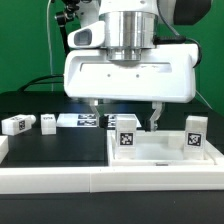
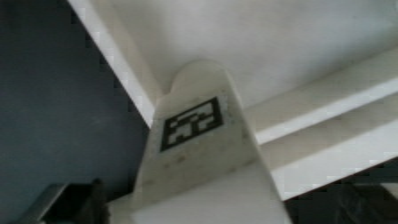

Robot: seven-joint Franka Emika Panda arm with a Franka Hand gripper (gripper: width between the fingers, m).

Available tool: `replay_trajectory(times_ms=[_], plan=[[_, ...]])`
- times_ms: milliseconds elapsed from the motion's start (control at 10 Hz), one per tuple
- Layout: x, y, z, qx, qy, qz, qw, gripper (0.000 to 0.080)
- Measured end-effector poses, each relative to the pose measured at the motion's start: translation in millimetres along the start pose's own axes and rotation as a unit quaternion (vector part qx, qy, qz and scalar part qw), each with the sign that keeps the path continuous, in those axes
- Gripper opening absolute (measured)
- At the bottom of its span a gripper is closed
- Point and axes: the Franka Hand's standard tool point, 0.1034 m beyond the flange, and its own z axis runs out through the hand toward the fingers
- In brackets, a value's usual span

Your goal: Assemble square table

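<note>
Looking at the exterior view, the gripper (image 1: 126, 116) hangs pretty much dead centre, fingers spread wide, one on each side of an upright leg (image 1: 125, 134). There's a gap on both sides, so it isn't pinching anything. That upright leg stands on a corner of the square slab (image 1: 160, 152), which sits around 4 o'clock in the frame. A second leg (image 1: 195, 134) stands on another corner, out at 3 o'clock. Over at 9 o'clock, a loose leg (image 1: 17, 124) and another loose leg (image 1: 46, 122) lie on the dark table (image 1: 50, 146), with the marker board (image 1: 78, 120) just beside them toward the centre. A long white rail (image 1: 60, 180) runs across 6 o'clock. In the wrist view the upright leg's tag faces the camera, with the slab behind it.
</note>
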Motion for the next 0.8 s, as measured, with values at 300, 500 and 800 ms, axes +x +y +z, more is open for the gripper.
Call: replay_trajectory(times_ms=[300,500,800], plan=[[-3.6,0.6,1.6,-0.002,-0.003,-0.088,0.996,0.0649],[-2.8,1.0,1.1,-0.004,-0.002,-0.122,0.992,0.0649],[-2.3,1.7,1.6,-0.004,-0.002,-0.128,0.992,0.0416]])
